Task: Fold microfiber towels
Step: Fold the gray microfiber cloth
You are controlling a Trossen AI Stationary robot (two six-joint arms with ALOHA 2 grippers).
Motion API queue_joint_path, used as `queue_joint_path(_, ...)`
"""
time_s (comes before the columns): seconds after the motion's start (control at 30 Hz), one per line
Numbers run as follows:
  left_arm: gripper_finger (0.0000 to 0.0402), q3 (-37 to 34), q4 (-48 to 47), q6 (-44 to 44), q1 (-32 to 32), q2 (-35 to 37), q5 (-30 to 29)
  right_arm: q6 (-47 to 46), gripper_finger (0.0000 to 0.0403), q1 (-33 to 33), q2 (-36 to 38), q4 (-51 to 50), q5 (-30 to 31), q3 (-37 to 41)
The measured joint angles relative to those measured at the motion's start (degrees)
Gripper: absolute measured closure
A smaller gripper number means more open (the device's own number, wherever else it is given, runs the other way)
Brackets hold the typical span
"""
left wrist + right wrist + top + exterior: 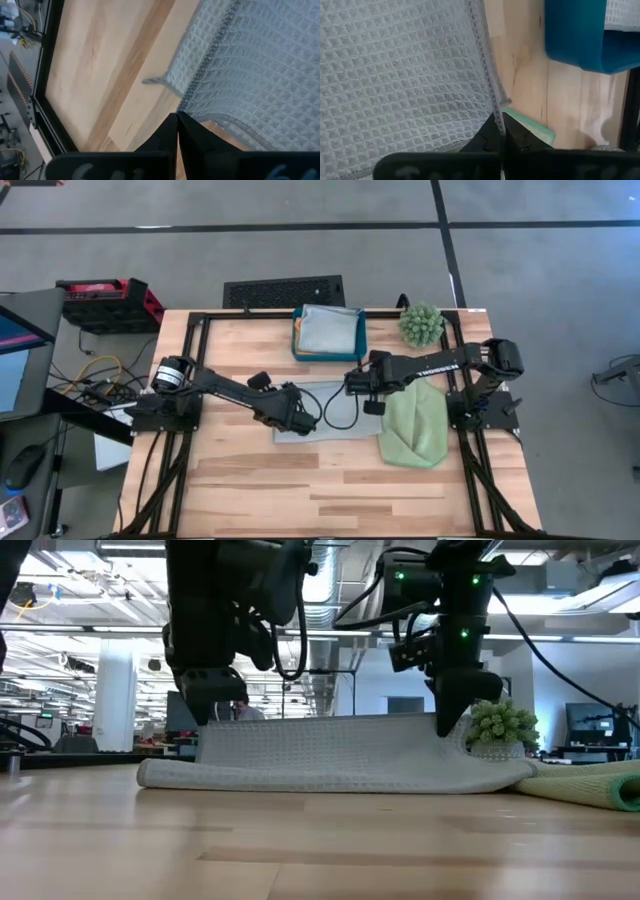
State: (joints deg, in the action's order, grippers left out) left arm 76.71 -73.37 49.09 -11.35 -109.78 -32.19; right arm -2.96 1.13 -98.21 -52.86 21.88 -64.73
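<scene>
Step in hand, by my judgement: the fold of the grey-blue towel, which lies mid-table between my two arms. My left gripper is pinched fully closed on the towel's left edge; the left wrist view shows the hem running straight into the closed fingers. My right gripper is likewise clamped tight on the towel's right far corner, with the hem caught between its fingers. The low view shows that held edge lifted clear of the table and stretched level between both grippers, while the rest of the cloth rests flat beneath it.

Next move, as I assess it: lower the raised edge onto the opposite edge, both grippers travelling together and level so the hems meet square, then release. Uneven travel would skew the fold.

The light green towel lies rumpled on the right of the table, just beside the grey-blue one; the right wrist view shows its edge under the grey-blue corner. It is not yet folded.

Containers: one teal tray at the far edge of the table. It holds a folded grey-blue cloth, with an orange edge showing beneath it. A spiky green plant stands right of the tray.
</scene>
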Motion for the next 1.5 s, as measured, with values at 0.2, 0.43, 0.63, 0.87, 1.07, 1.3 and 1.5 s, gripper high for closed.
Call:
queue_joint_path(0.2, 0.0399, 0.0, -0.29, -1.46, 1.35, 0.0, 1.25, 2.18, 0.0365, 0.78, 0.0, 1.03, -3.89, 0.06)
queue_joint_path(0.43, 0.0348, -0.04, -0.39, -3.74, 3.5, 0.0, 1.19, 4.61, 0.0325, 1.28, -0.02, 3.84, -5.39, 0.09)
queue_joint_path(0.63, 0.0289, -0.02, -0.31, -5.11, 5.09, 0.0, -1.54, 5.11, 0.0278, 2.12, -0.02, 5.75, -5.33, 0.09)
queue_joint_path(0.87, 0.0265, -0.02, -0.03, -12.01, 3.48, 0.0, 7.12, 4.06, 0.0245, 1.23, 0.74, 5.22, -5.37, 0.07)
queue_joint_path(1.07, 0.0264, 0.0, 2.43, -16.62, -3.48, 0.0, 10.97, 0.93, 0.0242, -4.0, 5.04, 4.36, -5.52, 0.0)
queue_joint_path(1.3, 0.0264, 0.0, 9.69, -16.52, -12.25, 0.02, 14.22, -2.15, 0.0248, -12.06, 8.63, 6.66, -5.52, 0.0)
queue_joint_path(1.5, 0.0264, 0.0, 17.37, -19.15, -16.49, 0.02, 15.44, -2.11, 0.0248, -17.25, 7.9, 8.42, -5.56, 0.02)
